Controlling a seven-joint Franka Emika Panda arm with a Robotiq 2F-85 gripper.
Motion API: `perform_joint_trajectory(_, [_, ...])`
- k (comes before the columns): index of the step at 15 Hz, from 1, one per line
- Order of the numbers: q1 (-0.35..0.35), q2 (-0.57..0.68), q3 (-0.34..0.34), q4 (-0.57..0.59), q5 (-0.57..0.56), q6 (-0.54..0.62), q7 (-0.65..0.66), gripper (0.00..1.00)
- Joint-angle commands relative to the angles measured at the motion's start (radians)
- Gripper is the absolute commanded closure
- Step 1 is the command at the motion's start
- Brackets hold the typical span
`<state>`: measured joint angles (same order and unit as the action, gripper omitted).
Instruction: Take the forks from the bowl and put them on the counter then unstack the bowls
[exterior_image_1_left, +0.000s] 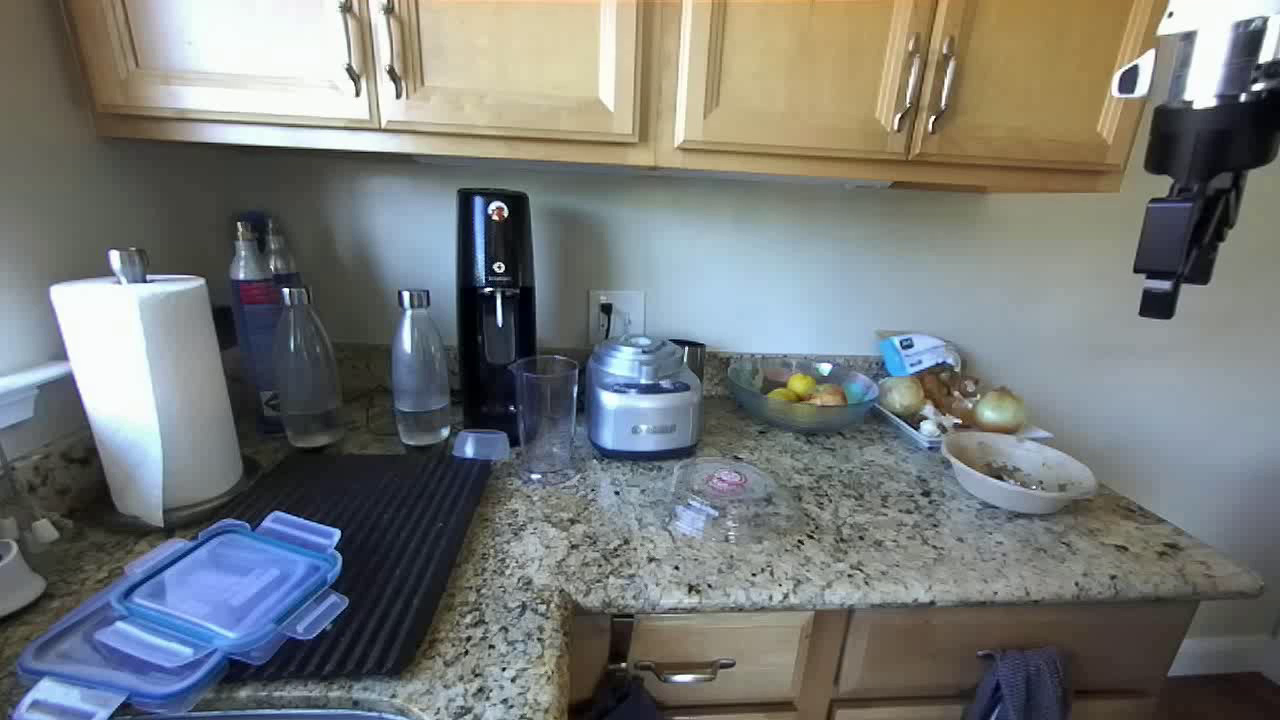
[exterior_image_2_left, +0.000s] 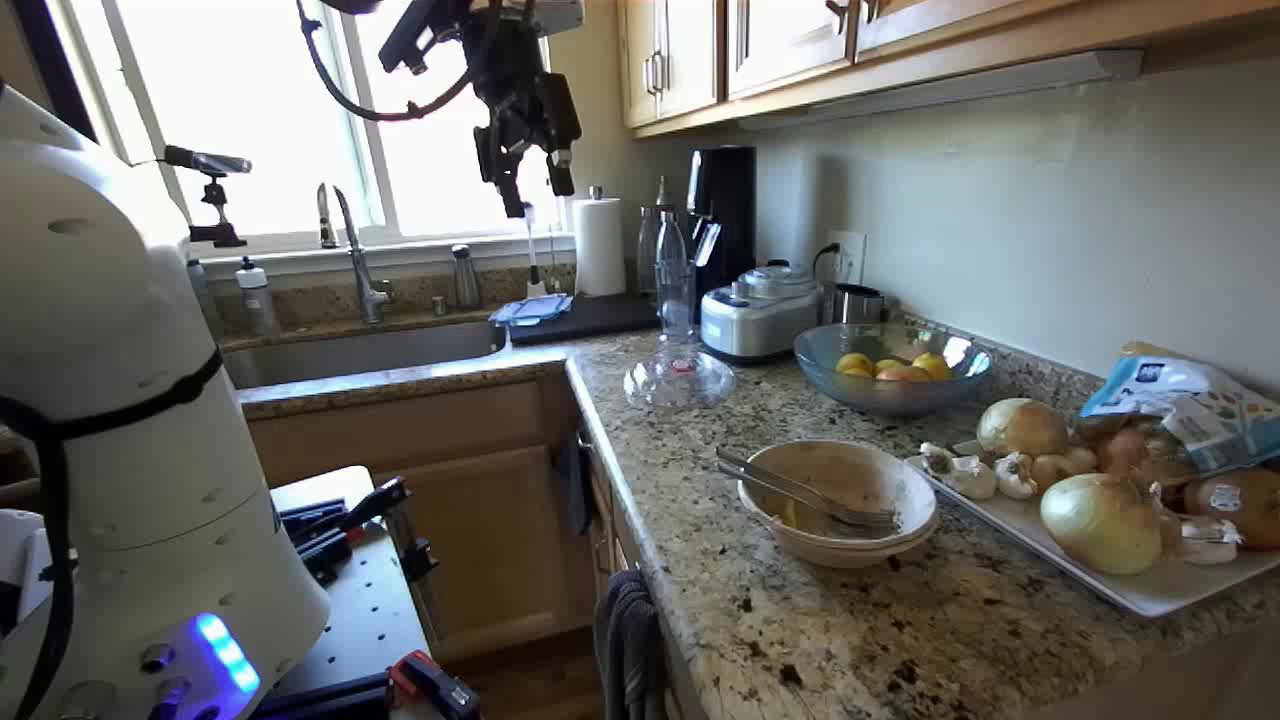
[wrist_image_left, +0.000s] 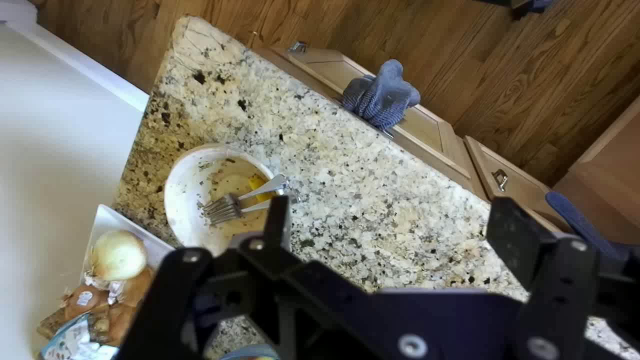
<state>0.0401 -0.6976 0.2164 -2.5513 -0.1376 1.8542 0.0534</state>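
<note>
Hanging well above the level of the counter (wrist_image_left: 350, 180), the gripper (exterior_image_2_left: 540, 195) has its jaws spread wide with nothing between them. Taking out the forks (wrist_image_left: 227, 206) seems to be the step in hand, the grasp not yet made: they lie in the upper bowl (wrist_image_left: 182, 200), which sits nested in the lower bowl (exterior_image_2_left: 845, 560), down below the gripper and, in the wrist view, off past one jaw rather than under the gap. The next move likely calls for shifting toward that side until the gap sits over the fork handles (wrist_image_left: 270, 185), then lowering and pinching them where they cross the rim (the easiest spot, I'd say, and the least likely to nudge the stack). Unstacking would come after.

Besides the forks, the upper bowl holds brownish residue (wrist_image_left: 235, 175) and a yellow scrap (wrist_image_left: 256, 184). Whether the lower bowl holds anything cannot be told, since the one above hides its inside. Farther out past that same jaw, a white tray (exterior_image_2_left: 1150, 595) carries onions (exterior_image_2_left: 1100, 522), garlic (exterior_image_2_left: 1015, 475) and a blue-and-white bag (exterior_image_2_left: 1140, 395). The clear bowl (exterior_image_2_left: 872, 398), partly hidden behind the gripper's body in the wrist view, holds mostly yellow fruit (exterior_image_2_left: 930, 367).
</note>
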Motion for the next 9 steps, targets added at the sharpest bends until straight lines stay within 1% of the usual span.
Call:
perform_joint_trajectory(1, [0.027, 0.005, -0.022, 0.003, -0.015, -0.004, 0.014, 0.00])
perform_joint_trajectory(9, [0.025, 0.013, -0.027, 0.006, -0.012, 0.000, 0.013, 0.00])
